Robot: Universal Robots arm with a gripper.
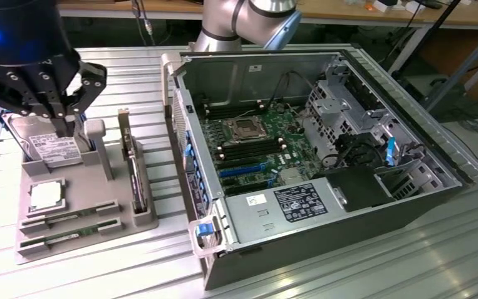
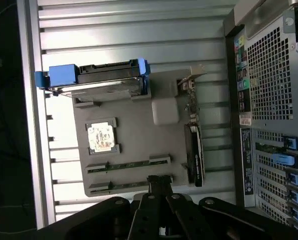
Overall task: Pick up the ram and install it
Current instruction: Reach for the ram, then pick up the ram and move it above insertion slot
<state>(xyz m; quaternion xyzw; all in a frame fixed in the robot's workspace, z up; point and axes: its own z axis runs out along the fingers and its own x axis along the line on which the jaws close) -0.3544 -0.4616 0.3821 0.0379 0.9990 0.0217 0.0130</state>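
Tool [image 1: 63, 129]: clenched, grasping nothing, poised above the grey tray [image 1: 98, 190] on the bench [image 1: 330, 277]. Ram [image 1: 69, 237]: 1 of 2 alike sticks, slotted at the tray's end beside the processor [image 1: 46, 196], untouched. Hazard, by my judgement: descending with fingers unopened would strike the stick or clip its twin [image 1: 69, 218].

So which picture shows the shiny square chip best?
The wrist view: it looks straight down on the square chip, so its whole top shows. The exterior view shows the square chip slanted, near that view's left edge.
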